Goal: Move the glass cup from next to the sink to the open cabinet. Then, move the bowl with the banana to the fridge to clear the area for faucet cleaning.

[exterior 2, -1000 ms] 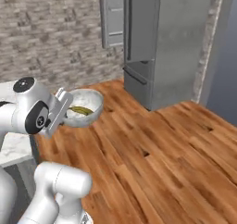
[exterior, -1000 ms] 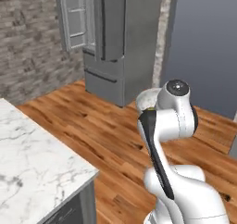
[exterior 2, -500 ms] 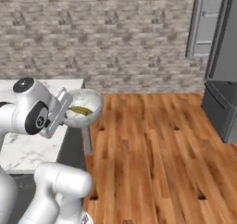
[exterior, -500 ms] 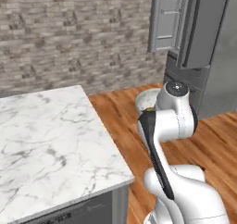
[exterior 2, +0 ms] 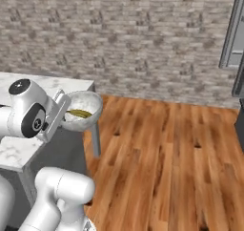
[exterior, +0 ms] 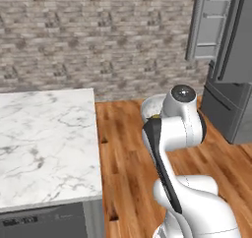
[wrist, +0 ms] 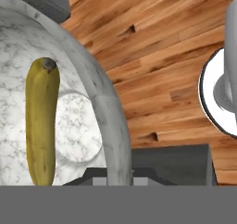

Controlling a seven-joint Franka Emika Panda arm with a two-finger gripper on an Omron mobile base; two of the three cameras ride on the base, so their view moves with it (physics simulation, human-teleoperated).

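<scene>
Moved: base has swung – fridge (exterior: 231, 60) now sits far right.
Bowl (exterior 2: 82, 110): round, marbled – banana (wrist: 40, 121) inside.
Fingers: clamped on bowl's rim.
Room: marble table (exterior: 44, 138), plank floor (exterior 2: 167, 153), brick wall (exterior 2: 124, 34).

The bowl (wrist: 104, 107) looks like polished white marble with grey veins, smooth and faintly glossy on wall and rim. The banana (wrist: 40, 121) inside it has a matt yellow-green skin with a dark, rough stem end. The counter (exterior: 44, 138) carries a smooth white marble top, grey-veined, over plain matt grey sides. The floor (exterior 2: 176, 158) is warm brown wood planking with visible grain and a slight sheen. The wall (exterior: 98, 35) is rough grey-brown stone brick. The fridge (exterior: 231, 60) looks like brushed grey metal, dully reflective.
</scene>
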